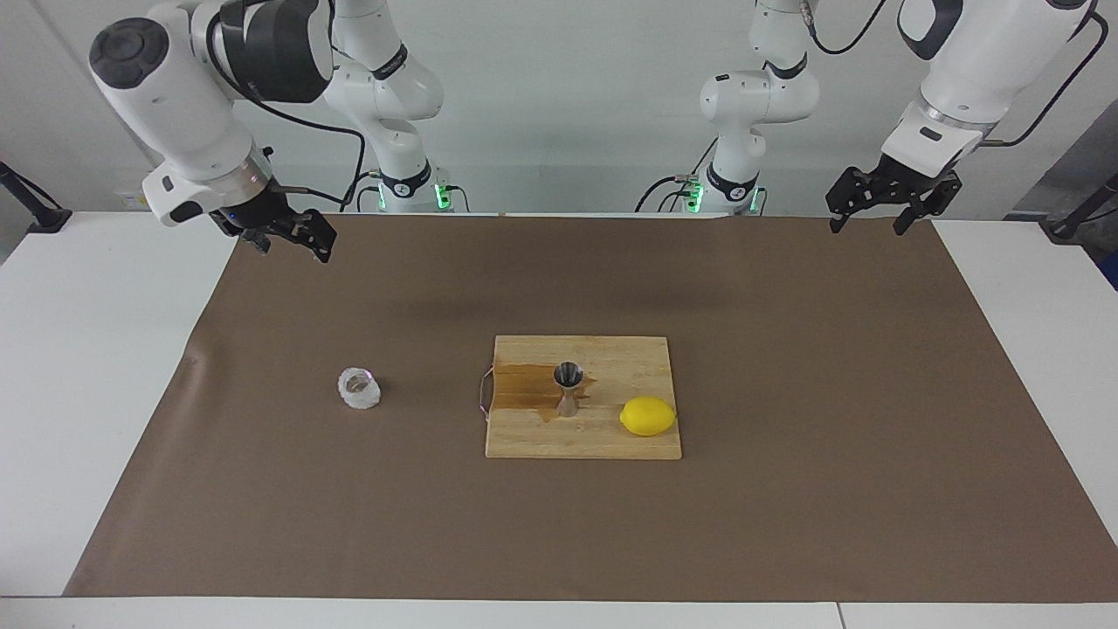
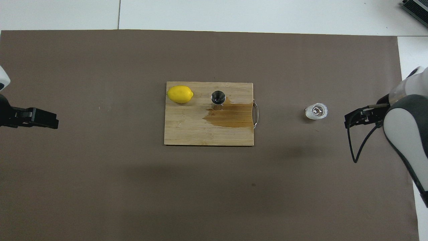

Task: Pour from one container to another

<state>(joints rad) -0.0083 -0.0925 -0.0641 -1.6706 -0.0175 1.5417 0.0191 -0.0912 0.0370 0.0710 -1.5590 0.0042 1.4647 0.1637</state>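
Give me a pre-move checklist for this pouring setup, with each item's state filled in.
1. Glass cup upright on the brown mat, away from the cutting board: ok.
2. Jigger upright on the board: ok.
3. Board dry: not ok, brown spill beside the jigger.
4. Right hand open, empty, raised over the mat's edge: ok.
5. Left hand open, waiting at its own end: ok.
6. Liquid in the cup: cannot tell.
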